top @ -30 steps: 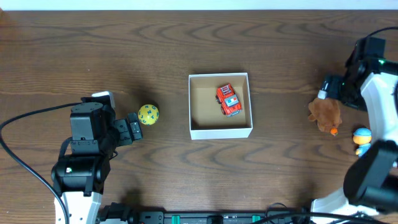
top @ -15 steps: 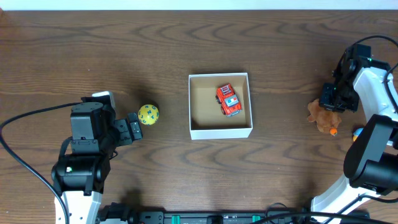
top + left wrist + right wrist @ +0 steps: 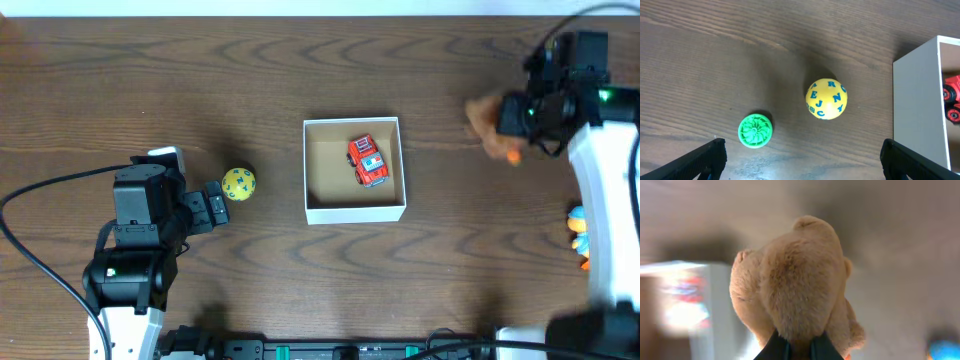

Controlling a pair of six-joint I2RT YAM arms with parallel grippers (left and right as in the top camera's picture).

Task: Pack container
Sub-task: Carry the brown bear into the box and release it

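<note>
- Container: small square open-top cardboard box (image 3: 355, 213), smooth white outside, matt brown inside; stands at the middle of the table, flat on its base.
- Table (image 3: 200, 80): dark brown wood-grain surface.
- Red plastic toy truck (image 3: 367, 161) with white and blue markings too small to read; lies inside the box, toward its right wall.
- Yellow ball (image 3: 826, 98), smooth, printed with blue capital letters (E, J, N and Y can be read); rests on the table left of the box, apart from it.
- Green round disc (image 3: 755, 131) with a ribbed pinwheel face; lies on the table near the ball, not touching it.
- Brown plush toy (image 3: 795, 295), short fuzzy pile, rounded body with a small orange part; blurred in the overhead view, right of the box and apart from it.
- Blue and orange rounded toy (image 3: 580, 225): at the table's right edge, detail unclear.
- Left gripper (image 3: 802, 160): black jaws spread wide, holding nothing, with the ball and disc ahead of them.
- Right gripper (image 3: 792, 350): dark jaws clenched on the plush toy's lower end.
</note>
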